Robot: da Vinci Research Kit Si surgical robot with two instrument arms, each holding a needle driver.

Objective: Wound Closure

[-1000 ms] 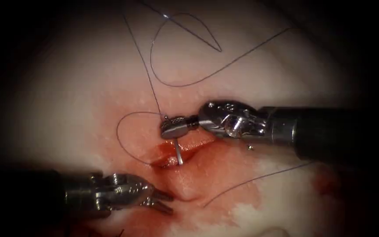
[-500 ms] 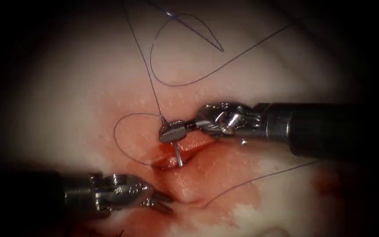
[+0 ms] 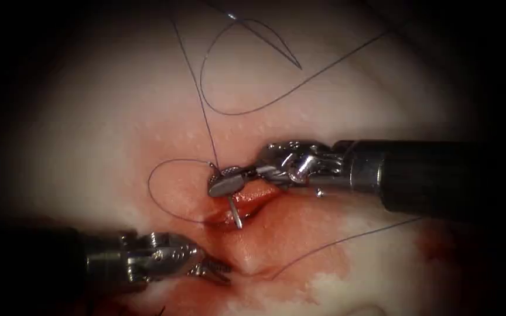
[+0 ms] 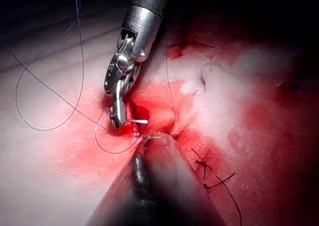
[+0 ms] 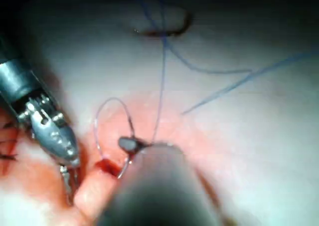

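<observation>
Over the cut (image 3: 238, 205), R hand (image 3: 225, 182) pinching needle (image 3: 235, 212) rolled left; L hand (image 3: 215, 270) now pressed together.

**Right tool clamped over the cut, left tool held low**

The right arm's tool (image 3: 225, 182) reaches in level from the right, wrist bent, jaws closed on the needle (image 3: 235, 210) near its thread end. The left arm's tool (image 3: 216, 270) lies low at the left, shaft nearly level, its slim jaws close together, pointing right and holding nothing.
</observation>
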